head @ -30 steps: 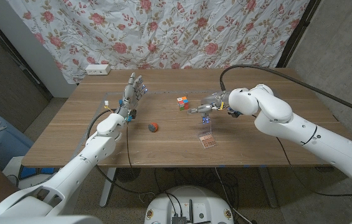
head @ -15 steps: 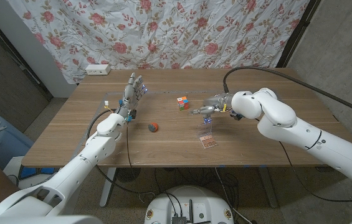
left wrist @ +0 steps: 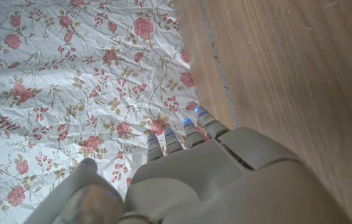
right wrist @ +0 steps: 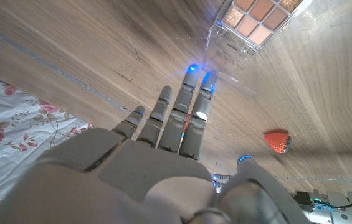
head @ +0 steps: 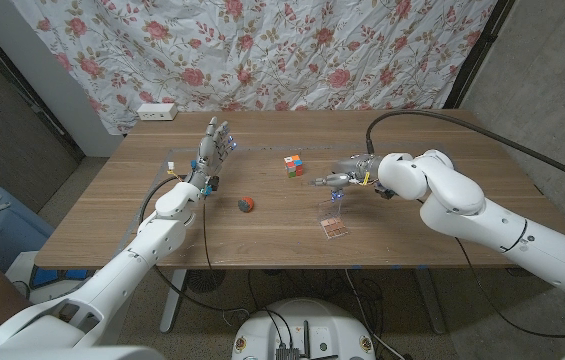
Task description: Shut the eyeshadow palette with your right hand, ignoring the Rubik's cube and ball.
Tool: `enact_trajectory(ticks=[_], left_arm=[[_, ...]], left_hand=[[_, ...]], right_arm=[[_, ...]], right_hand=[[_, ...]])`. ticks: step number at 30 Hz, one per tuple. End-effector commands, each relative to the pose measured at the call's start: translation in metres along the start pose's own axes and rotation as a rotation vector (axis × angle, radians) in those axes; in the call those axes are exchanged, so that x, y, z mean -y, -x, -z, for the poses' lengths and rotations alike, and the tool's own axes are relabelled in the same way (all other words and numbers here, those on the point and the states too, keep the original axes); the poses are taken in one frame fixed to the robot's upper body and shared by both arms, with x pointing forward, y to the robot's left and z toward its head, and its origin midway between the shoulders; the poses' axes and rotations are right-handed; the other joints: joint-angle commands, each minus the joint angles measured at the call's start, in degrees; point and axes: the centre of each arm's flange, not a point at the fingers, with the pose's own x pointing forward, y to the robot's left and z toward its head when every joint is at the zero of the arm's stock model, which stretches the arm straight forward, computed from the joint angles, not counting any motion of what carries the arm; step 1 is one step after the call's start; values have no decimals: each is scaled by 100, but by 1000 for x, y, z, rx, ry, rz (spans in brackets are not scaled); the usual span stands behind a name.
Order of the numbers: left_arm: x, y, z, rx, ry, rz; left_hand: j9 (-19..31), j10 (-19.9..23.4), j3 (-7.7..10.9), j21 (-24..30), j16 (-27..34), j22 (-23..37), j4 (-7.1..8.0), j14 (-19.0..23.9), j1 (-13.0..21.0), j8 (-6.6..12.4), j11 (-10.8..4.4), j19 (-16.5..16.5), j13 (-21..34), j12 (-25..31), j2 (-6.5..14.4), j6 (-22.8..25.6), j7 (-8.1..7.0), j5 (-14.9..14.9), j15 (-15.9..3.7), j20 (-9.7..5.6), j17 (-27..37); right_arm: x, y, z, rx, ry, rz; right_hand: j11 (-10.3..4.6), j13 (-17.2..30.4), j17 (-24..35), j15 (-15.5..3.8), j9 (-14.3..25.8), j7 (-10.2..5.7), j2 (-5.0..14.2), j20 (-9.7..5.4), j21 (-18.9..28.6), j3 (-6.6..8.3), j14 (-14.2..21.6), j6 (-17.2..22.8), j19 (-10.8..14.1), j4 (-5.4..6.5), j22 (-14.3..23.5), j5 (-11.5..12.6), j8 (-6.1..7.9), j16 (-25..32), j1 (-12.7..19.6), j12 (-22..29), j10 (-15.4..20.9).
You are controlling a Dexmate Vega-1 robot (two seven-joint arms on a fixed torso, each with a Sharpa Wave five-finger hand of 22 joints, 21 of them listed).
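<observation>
The right hand, fingers spread and empty, reaches the clear-lidded open eyeshadow palette on the wooden desk; next it must push the upright lid down. The left hand waits open.

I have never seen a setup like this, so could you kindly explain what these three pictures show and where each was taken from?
It is a two-armed robot standing at a wooden table. The wide picture comes from a camera on its head; the other two come from cameras on its wrists, looking along the palms of the hands. The left hand is raised, fingers apart, holding nothing. The right hand reaches out above an open eyeshadow palette, its fingertips near the clear upright lid; it holds nothing. Also on the table lie a Rubik's cube and a small red ball. A flowered cloth hangs behind.
</observation>
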Motion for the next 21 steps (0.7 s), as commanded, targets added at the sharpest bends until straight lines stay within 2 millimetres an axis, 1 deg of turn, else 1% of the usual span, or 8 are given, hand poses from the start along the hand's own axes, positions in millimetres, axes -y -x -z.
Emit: enact_trajectory(ticks=[1,3,6,11,21], left_arm=[[0,0,0,0,0,-1],[0,0,0,0,0,-1],[0,0,0,0,0,-1],[0,0,0,0,0,-1],[0,0,0,0,0,-1]], left_hand=[[24,3,57,26,34,22,-11,20,35,28,-44,45,24,29,46,-14,-40,21,-128,10,30],[24,2,57,25,34,22,-11,20,35,28,-37,42,24,29,46,-15,-40,21,-130,13,30],[24,7,57,26,35,22,-11,23,35,29,-42,44,24,31,46,-13,-40,21,-130,13,30],[24,4,57,25,37,22,-11,26,34,29,-49,43,24,29,45,-13,-40,20,-133,5,30],[24,7,57,26,35,22,-11,23,34,29,-47,45,24,30,46,-13,-40,20,-137,9,30]], right_arm=[[-11,10,0,-20,-28,22],[-13,12,-1,-21,-29,28],[-16,13,-1,-24,-34,33],[-19,15,-2,-31,-33,45],[-25,18,-4,-34,-41,58]], right_hand=[[-19,12,11,-49,14,16,250,36,27,56,-29,-45,14,-12,23,19,-25,38,46,-31,-41],[-49,12,11,-48,12,17,257,36,25,67,-34,-52,16,-19,23,19,-29,38,58,-49,-68],[-49,3,11,-54,10,-5,264,38,25,79,-37,-63,22,-27,23,18,-36,40,70,-70,-84],[-58,-12,11,-55,7,10,273,42,26,96,-48,-109,34,-37,23,15,-57,40,86,-102,-110],[-73,-32,13,-67,2,-14,296,36,30,138,-67,-165,68,-61,23,5,-89,43,123,-169,-187]])
